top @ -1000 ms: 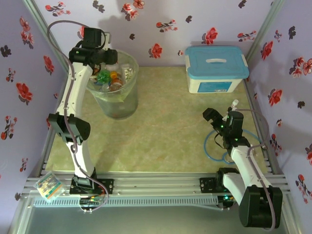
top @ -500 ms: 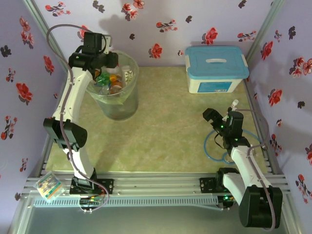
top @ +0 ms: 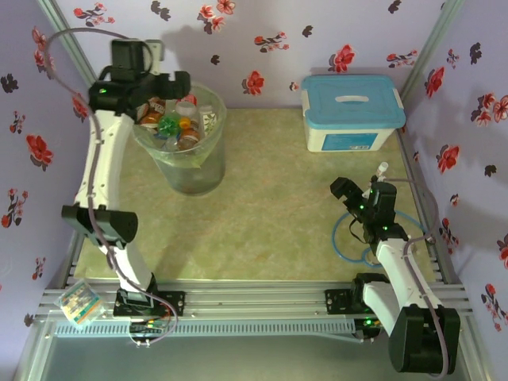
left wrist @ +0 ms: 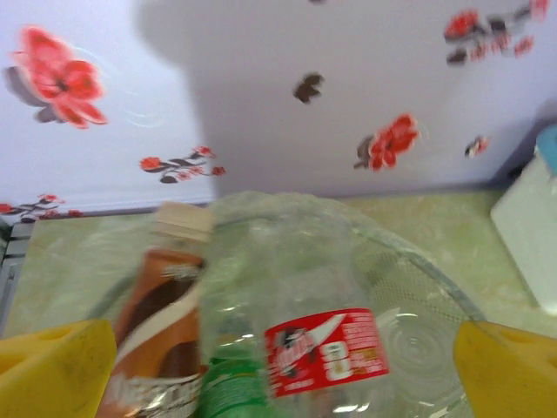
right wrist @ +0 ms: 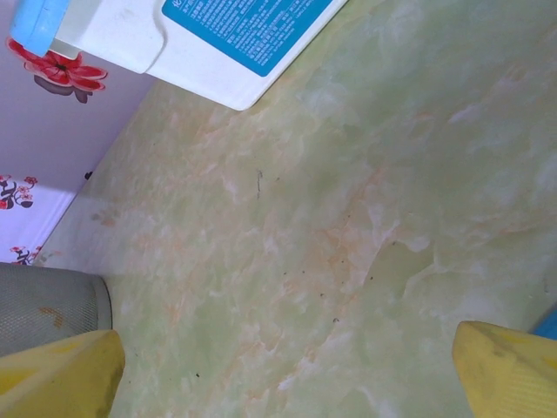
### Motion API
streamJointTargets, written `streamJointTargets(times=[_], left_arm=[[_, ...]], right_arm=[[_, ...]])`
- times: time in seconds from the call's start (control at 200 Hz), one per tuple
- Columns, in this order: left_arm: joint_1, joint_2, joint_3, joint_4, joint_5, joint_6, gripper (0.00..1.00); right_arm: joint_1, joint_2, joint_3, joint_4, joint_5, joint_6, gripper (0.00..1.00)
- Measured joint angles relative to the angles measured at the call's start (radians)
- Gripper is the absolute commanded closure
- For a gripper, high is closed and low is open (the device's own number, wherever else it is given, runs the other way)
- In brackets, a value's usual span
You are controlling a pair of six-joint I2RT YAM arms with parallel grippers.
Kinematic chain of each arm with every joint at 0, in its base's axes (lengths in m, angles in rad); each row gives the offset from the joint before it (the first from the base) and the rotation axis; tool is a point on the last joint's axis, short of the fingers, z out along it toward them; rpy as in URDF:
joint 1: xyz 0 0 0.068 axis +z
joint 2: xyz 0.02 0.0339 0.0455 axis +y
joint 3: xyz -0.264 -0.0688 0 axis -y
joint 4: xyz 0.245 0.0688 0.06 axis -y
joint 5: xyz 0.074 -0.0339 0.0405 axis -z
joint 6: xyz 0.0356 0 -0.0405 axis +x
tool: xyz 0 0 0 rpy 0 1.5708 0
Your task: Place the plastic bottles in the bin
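left fingers (left wrist: 54,367) have sprung apart over the bin (top: 209,163), plastic bottles (top: 170,127) inside; right fingers (right wrist: 61,376) apart, empty.

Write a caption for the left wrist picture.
Yellow jaws open above the round translucent bin holding a red-labelled clear bottle and a brown bottle.

A white box (top: 353,136) with a light-blue lid (top: 349,97) stands near the flowered back wall (top: 262,24).

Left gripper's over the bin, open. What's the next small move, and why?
Probably lift the left gripper away from the bin and back toward the table: its jaws stand open and empty, and the bottles lie inside the bin.
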Motion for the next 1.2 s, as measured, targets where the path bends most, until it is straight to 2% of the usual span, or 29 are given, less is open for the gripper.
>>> streamJointTargets(times=[0.06, 0.2, 0.255, 0.32, 0.475, 0.615, 0.9, 1.2], left_arm=[[0.113, -0.082, -0.098, 0.056, 0.052, -0.073, 0.08], [0.455, -0.243, -0.396, 0.264, 0.223, -0.324, 0.12], [0.529, -0.263, -0.504, 0.361, 0.287, -0.422, 0.13], [0.565, -0.259, -0.627, 0.476, 0.357, -0.535, 0.16], [0.569, -0.207, -0.861, 0.685, 0.459, -0.744, 0.2], [0.552, -0.183, -1.019, 0.825, 0.489, -0.849, 0.21], [0.428, -0.128, -1.168, 1.027, 0.504, -0.934, 0.22], [0.317, -0.085, -1.207, 1.095, 0.466, -0.947, 0.22]], right_arm=[[0.0, 0.0, 0.0, 0.0, 0.0, 0.0, 0.03], [0.0, -0.001, 0.012, -0.016, 0.0, -0.009, 0.03], [0.0, -0.007, 0.018, -0.026, 0.0, -0.019, 0.03], [0.0, -0.017, 0.026, -0.042, 0.0, -0.029, 0.03], [0.0, -0.042, 0.034, -0.068, 0.006, -0.05, 0.02], [0.0, -0.056, 0.034, -0.087, 0.011, -0.053, 0.03], [0.0, -0.059, 0.034, -0.09, 0.011, -0.053, 0.03], [0.0, -0.082, 0.034, -0.115, 0.021, -0.065, 0.03]])
